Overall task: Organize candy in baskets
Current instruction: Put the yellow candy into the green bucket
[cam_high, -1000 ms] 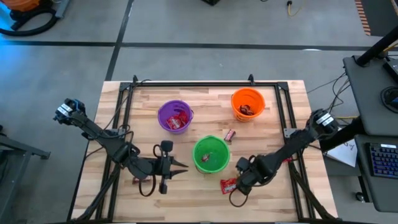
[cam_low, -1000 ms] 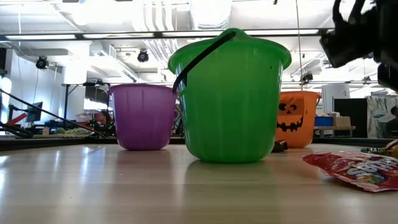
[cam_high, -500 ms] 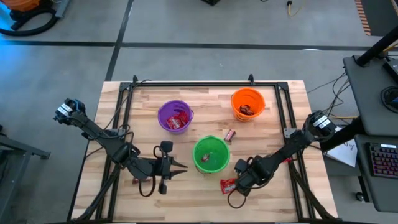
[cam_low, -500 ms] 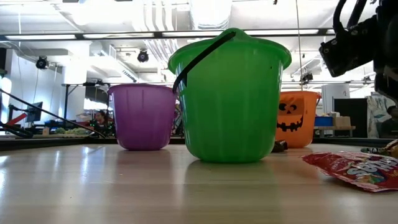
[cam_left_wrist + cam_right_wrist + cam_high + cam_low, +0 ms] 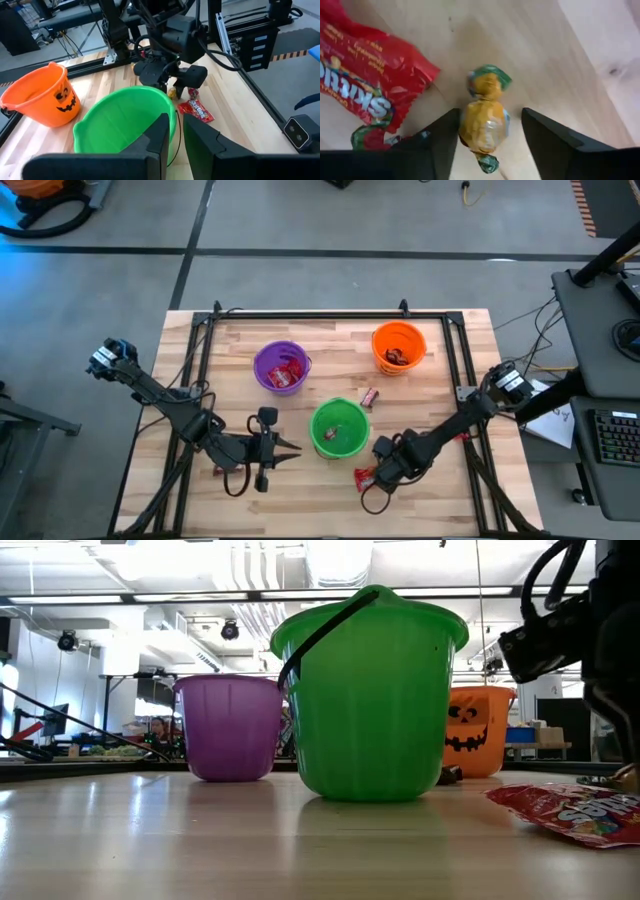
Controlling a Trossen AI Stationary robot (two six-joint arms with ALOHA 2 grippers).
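a yellow sweet [image 5: 485, 116] in a twisted wrapper with green ends lies on the table [image 5: 440, 360], between the two fingers [image 5: 440, 140] of the right gripper [image 5: 487, 132]. the jaws stand open on either side of it, and i cannot tell whether they touch it. a red packet [image 5: 365, 85] lies just beside the sweet, near the front of the table. in the high view the right gripper [image 5: 372, 476] is low over that spot, just right of the green bucket [image 5: 338, 429].

the green bucket stands mid-table with small candy inside. the purple bucket [image 5: 281, 366] is behind it to the left and holds a red packet. the orange bucket [image 5: 400, 347] is behind to the right with dark candy in it. a small wrapped piece [image 5: 369, 395] lies on the wood between the green and orange buckets.

the left gripper [image 5: 290, 446] waits just left of the green bucket, its fingers [image 5: 200, 140] a narrow slit apart, holding nothing.
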